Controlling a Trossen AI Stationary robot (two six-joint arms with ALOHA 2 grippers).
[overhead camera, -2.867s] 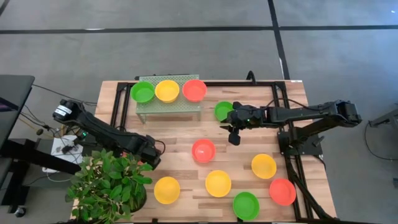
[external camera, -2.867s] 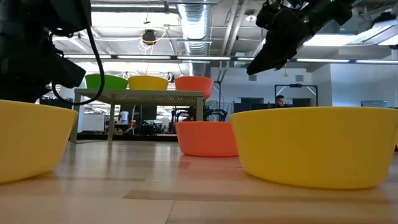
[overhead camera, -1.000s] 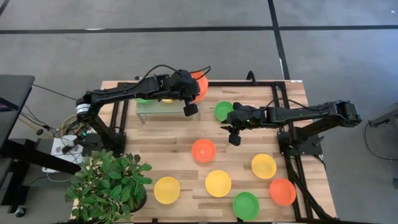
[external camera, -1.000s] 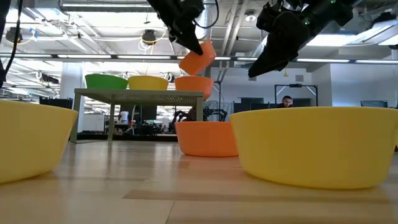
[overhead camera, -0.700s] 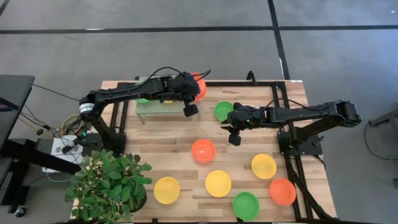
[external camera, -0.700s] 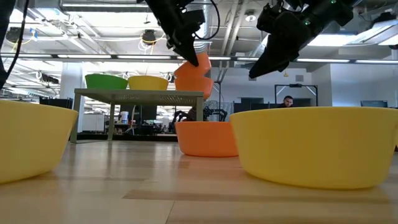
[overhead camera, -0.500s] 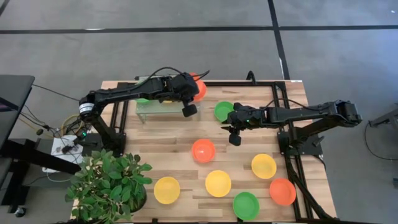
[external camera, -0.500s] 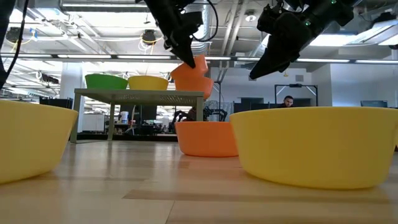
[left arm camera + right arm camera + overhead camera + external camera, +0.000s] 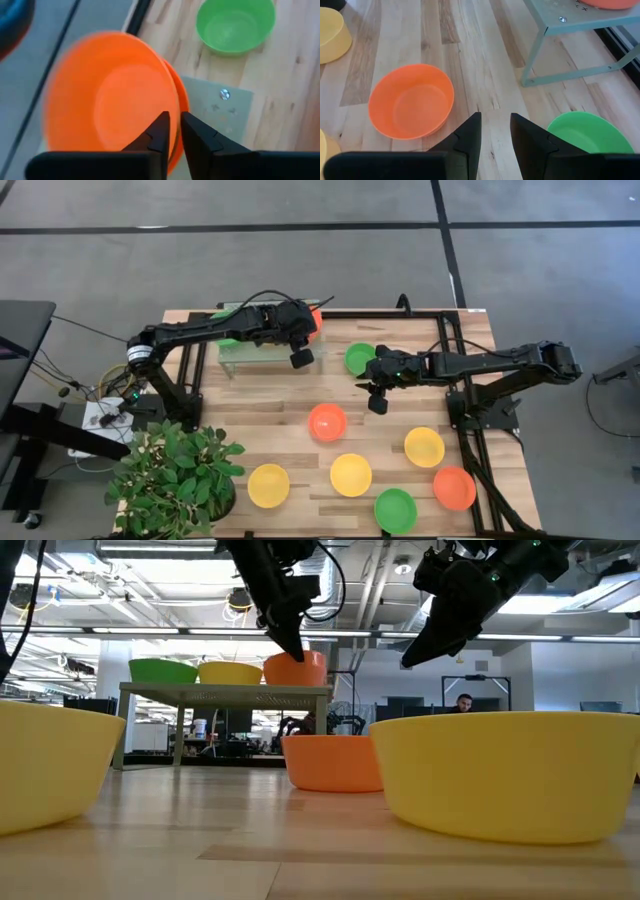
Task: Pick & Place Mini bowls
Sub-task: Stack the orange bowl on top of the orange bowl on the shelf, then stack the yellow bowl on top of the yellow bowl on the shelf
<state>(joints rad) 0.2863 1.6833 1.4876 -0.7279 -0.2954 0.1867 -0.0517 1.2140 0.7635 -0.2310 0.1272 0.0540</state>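
Observation:
My left gripper [image 9: 304, 338] reaches over the right end of the pale green mesh rack [image 9: 262, 356] and is shut on a red-orange mini bowl [image 9: 110, 105]. That bowl sits inside a second red-orange bowl [image 9: 183, 102] on the rack. A green bowl [image 9: 160, 671] and a yellow bowl [image 9: 228, 672] stand beside them on the rack. My right gripper [image 9: 376, 402] hangs open and empty above the table, between a green bowl [image 9: 359, 358] and a red-orange bowl [image 9: 327, 422]. My left gripper pinches the upper red-orange bowl's rim [image 9: 171, 102], one finger inside the bowl and one outside. The fingers slant down from above [image 9: 290, 635]. The bowl sits roughly level, nested in the second red-orange bowl on the rack top.
Loose bowls lie on the near half of the table: yellow ones [image 9: 268, 485] [image 9: 350, 474] [image 9: 424, 446], a red-orange one [image 9: 454, 488] and a green one [image 9: 395, 510]. A potted plant [image 9: 175, 475] stands at the near left corner. Black frame rails [image 9: 470, 430] run along the table's right side.
My left gripper has gone down and a little toward the table's left, still shut on the red-orange bowl. The bowl was tilted in the air above the rack; now it sits nearly level inside the other red-orange bowl.

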